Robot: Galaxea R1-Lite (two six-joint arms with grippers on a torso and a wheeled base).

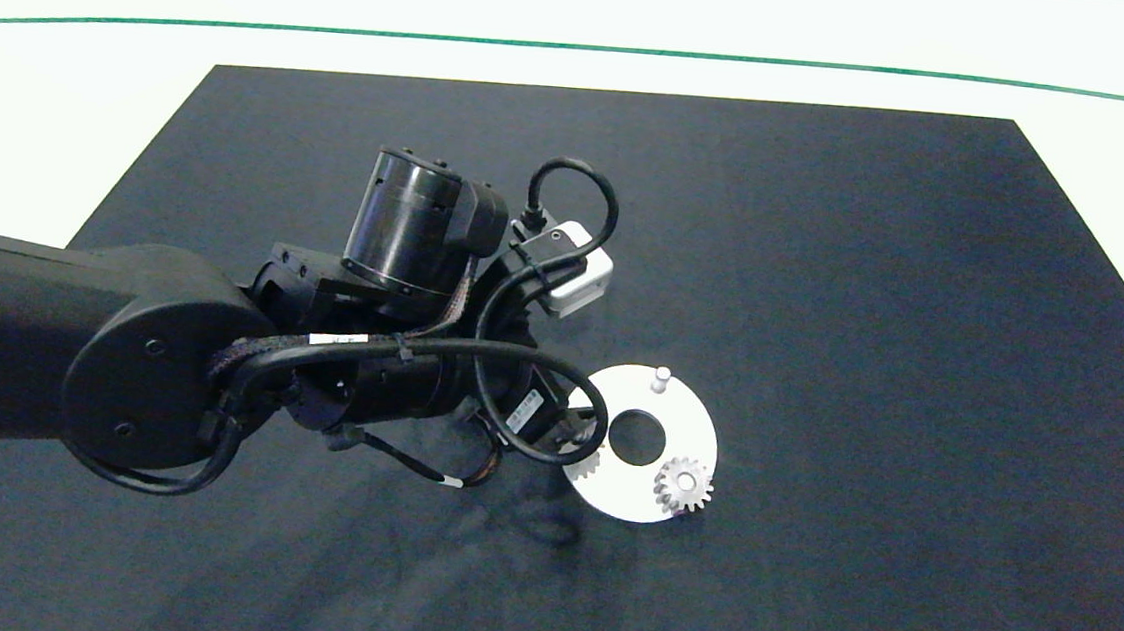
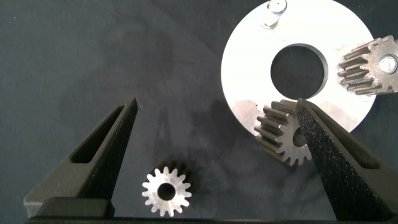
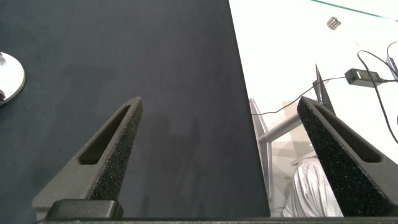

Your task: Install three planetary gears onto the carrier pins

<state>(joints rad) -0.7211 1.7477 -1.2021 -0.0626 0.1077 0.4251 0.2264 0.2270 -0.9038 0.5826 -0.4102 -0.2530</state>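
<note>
The white carrier disc point(image 1: 689, 426) lies on the black mat. One carrier pin point(image 1: 660, 376) stands bare on its far side. A silvery planetary gear point(image 1: 683, 486) sits on the near-right pin. A second gear point(image 1: 589, 461) rests on the disc's left rim, half hidden by my left arm's cable. In the left wrist view I see the disc point(image 2: 249, 62), the bare pin point(image 2: 273, 12), the seated gear point(image 2: 370, 65), and the second gear point(image 2: 280, 130) partly behind one finger. A third gear point(image 2: 166, 191) lies flat on the mat inside my open left gripper point(image 2: 216, 102). My right gripper point(image 3: 219, 102) is open and holds nothing.
The black mat point(image 1: 826, 276) covers most of the white table point(image 1: 88, 98). The right wrist view shows the mat's edge, a sliver of the disc point(image 3: 9, 78), and beyond the table a metal leg point(image 3: 280, 127) and a cable with an adapter point(image 3: 359, 76).
</note>
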